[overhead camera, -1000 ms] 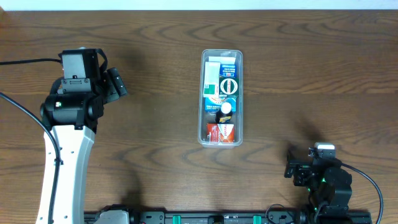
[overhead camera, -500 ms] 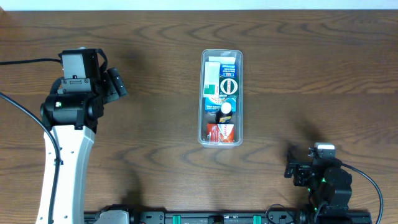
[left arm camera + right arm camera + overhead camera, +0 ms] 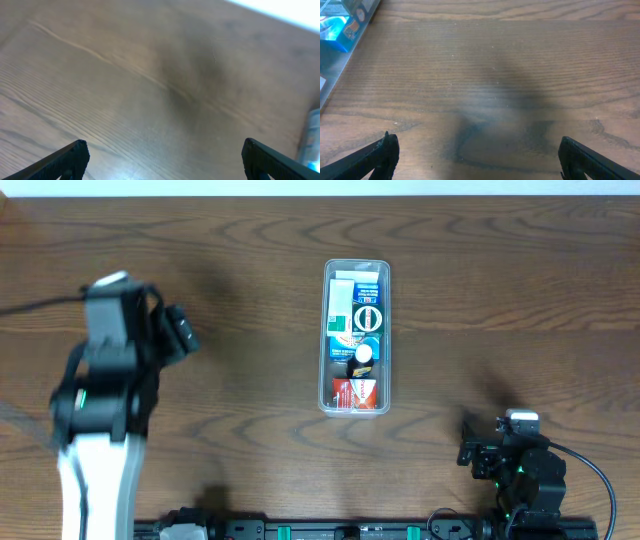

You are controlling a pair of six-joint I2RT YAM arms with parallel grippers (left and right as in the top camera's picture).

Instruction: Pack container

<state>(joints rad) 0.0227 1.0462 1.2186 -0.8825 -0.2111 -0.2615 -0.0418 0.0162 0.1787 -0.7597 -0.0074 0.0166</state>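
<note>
Left arm [image 3: 95,470] has swung out and back toward the near edge since the earlier frame and is smeared in the overhead view, so I take it to be mid-motion; right arm [image 3: 520,470] and container [image 3: 357,264] have not shifted. Container lies lengthwise at the middle of the bench [image 3: 250,430], well apart from both arms. It looks full end to end: boxes [image 3: 352,290] at the far end, a red packet [image 3: 353,392] at the near end, and round items between. My judgement is that packing is about finished and the left arm is clearing out. Left hand [image 3: 165,157] is spread wide with nothing between the fingers, only bare wood below. Right hand [image 3: 477,155] is likewise spread and empty, parked low at the near right, presumably kept out of the way. Each wrist view cuts the container off to a sliver at the frame edge. Labels inside are too small to read. No lid is in view, and I cannot tell whether one is needed.
</note>
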